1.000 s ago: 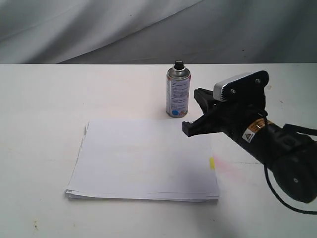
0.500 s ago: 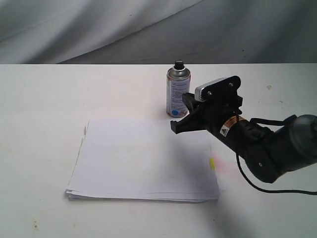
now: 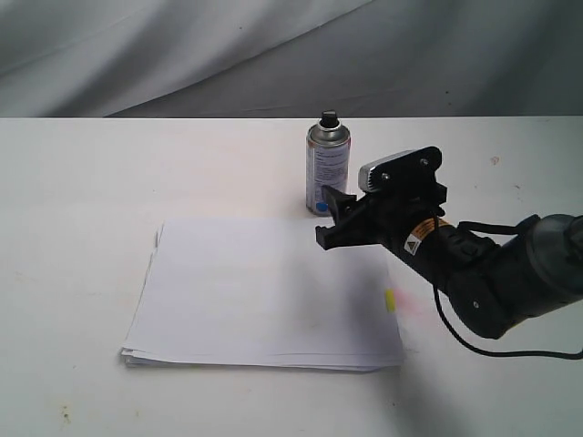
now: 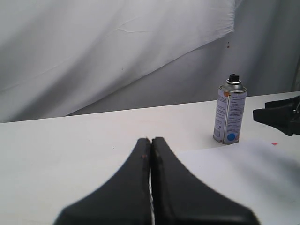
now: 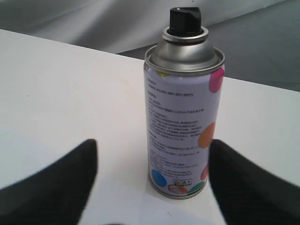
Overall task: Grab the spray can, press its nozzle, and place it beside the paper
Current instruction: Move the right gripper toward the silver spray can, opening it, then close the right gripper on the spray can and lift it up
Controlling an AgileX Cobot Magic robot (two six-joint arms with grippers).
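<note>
Nearest on the desk point(image 3: 82, 200), the paper point(image 3: 264, 291) lies flat, with a yellow mark point(image 3: 390, 299) on its 3 o'clock edge. Over the paper's far corner, about 1 o'clock from its middle, the right gripper point(image 3: 330, 217) reaches in from 4 o'clock. Its jaws are spread wide and hold nothing. In the right wrist view the fingers point(image 5: 51, 183) bracket the spray can point(image 3: 328, 168) with a clear gap on the left and hardly any on the right, no contact.

The can stands upright just past the paper's far edge, at 12 o'clock of the gripper tips. Can't tell if its base touches the top sheet. The nozzle point(image 3: 329, 117) sits on top, nothing on it. The left gripper point(image 4: 150, 139) shows only in its own wrist view: fingers pressed together, empty, well above the desk, well apart from the can. A grey cloth backdrop point(image 3: 182, 55) is farthest.

Risks, judged from this:
- The can is tall and narrow, so a finger landing first on one side would likely tip it or shove it away.
- The lower finger hangs close over the sheets and could snag and drag the top one.
- A grip too high on the dome could slip and would crowd the nozzle.
</note>
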